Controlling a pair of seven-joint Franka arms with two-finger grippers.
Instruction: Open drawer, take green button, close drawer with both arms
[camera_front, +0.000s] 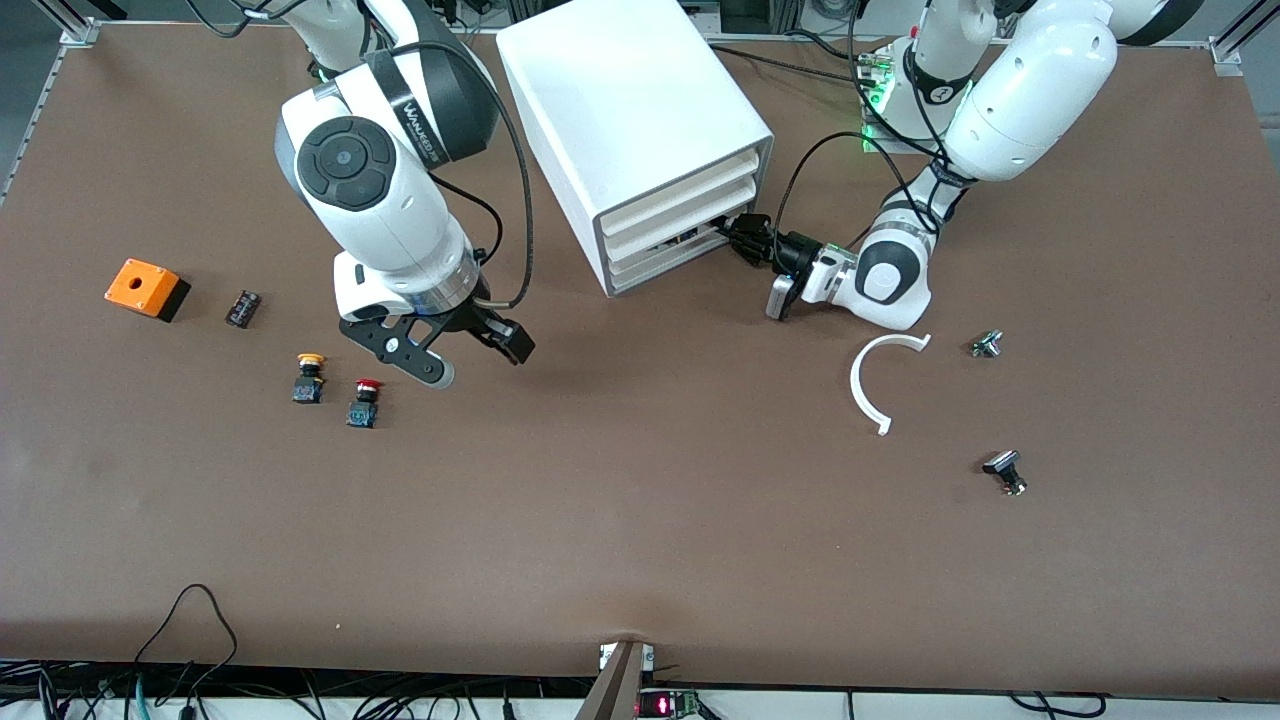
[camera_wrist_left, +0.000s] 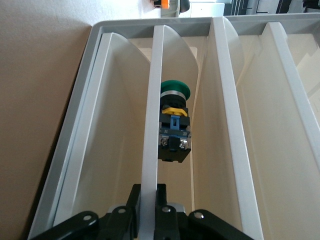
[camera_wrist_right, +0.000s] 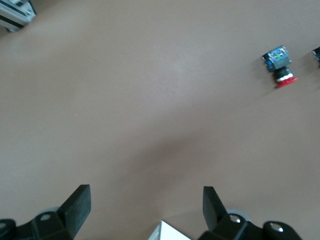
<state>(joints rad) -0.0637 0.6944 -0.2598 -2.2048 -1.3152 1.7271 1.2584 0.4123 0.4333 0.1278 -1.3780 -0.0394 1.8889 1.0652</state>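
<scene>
The white cabinet (camera_front: 640, 120) stands at the middle of the table's robot side, its four drawers facing the left arm's end. My left gripper (camera_front: 742, 240) is shut on the front lip of the second-lowest drawer (camera_front: 665, 262), which sits about level with the two above it. In the left wrist view the gripper (camera_wrist_left: 148, 192) clamps the white lip (camera_wrist_left: 151, 100). Just past the lip, the green-capped button (camera_wrist_left: 174, 125) lies inside the drawer. My right gripper (camera_front: 478, 362) hangs open and empty over bare table beside the red-capped button (camera_front: 365, 402); its own view (camera_wrist_right: 147, 205) shows only table under it.
Toward the right arm's end lie a yellow-capped button (camera_front: 310, 378), a small black part (camera_front: 243, 308) and an orange box (camera_front: 145, 288). Toward the left arm's end lie a white plastic arc (camera_front: 872, 385) and two small metal parts (camera_front: 987, 344) (camera_front: 1005, 470).
</scene>
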